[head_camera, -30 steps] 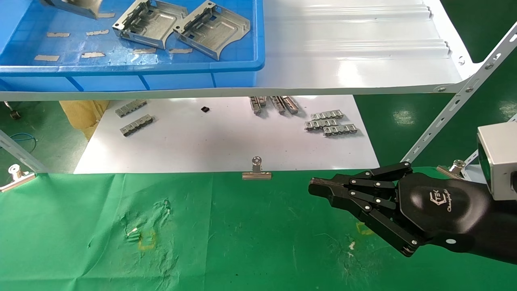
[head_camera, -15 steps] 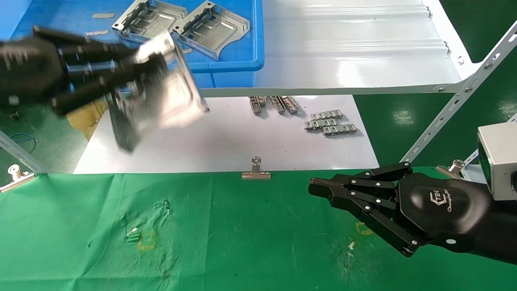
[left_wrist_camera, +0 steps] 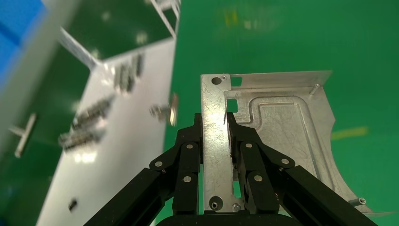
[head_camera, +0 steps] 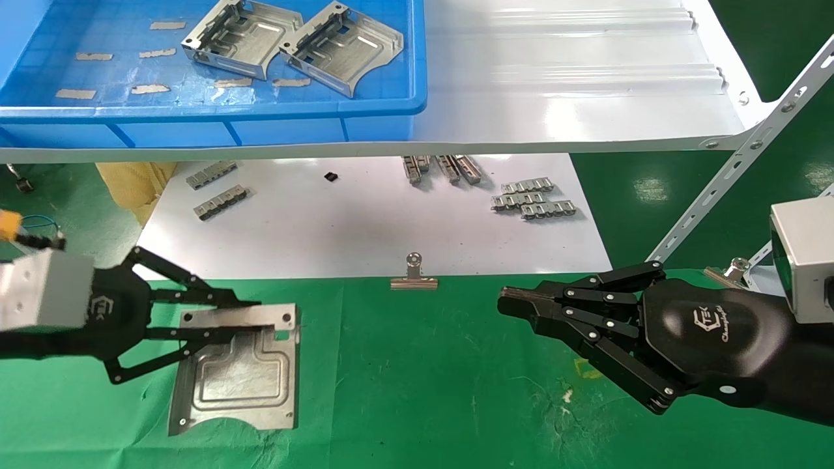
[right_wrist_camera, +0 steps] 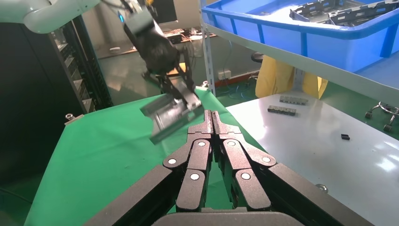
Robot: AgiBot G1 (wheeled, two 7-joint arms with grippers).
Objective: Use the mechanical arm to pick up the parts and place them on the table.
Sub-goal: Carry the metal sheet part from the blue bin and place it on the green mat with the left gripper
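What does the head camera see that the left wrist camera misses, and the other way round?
Only the head view shows the blue bin with two more parts on the white shelf, and the parked right gripper, fingers together, above the table.

Only the left wrist view shows, close up, the fingertips pinching the upturned flange of the held part.

Both show the left gripper shut on that part over the green cloth, the white sheet with its link strips, and the binder clip.
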